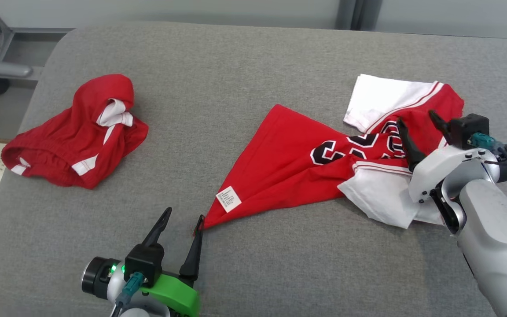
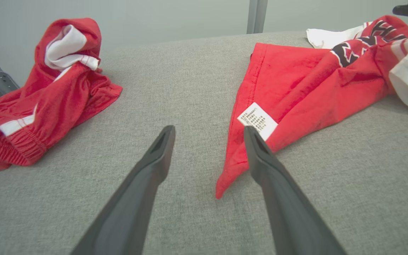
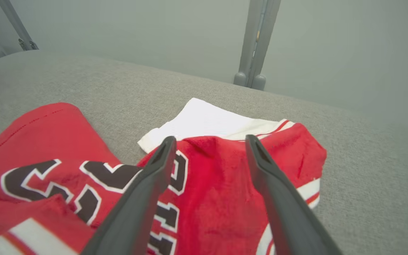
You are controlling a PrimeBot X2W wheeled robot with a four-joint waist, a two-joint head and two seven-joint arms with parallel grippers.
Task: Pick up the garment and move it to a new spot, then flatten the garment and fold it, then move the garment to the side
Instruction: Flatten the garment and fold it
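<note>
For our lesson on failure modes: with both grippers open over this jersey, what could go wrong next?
1. The jersey lies twisted, its white sleeves bunched; folding now would likely trap creases.
2. The left gripper stands by the hem corner; closing there may catch only a thin edge and slip.
3. The right gripper may pinch several layers at once.

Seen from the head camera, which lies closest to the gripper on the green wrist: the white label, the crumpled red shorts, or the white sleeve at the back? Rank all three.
1. White label, on the jersey corner just right of the left gripper.
2. Red shorts, off to its left.
3. White sleeve, far right at the back.
</note>
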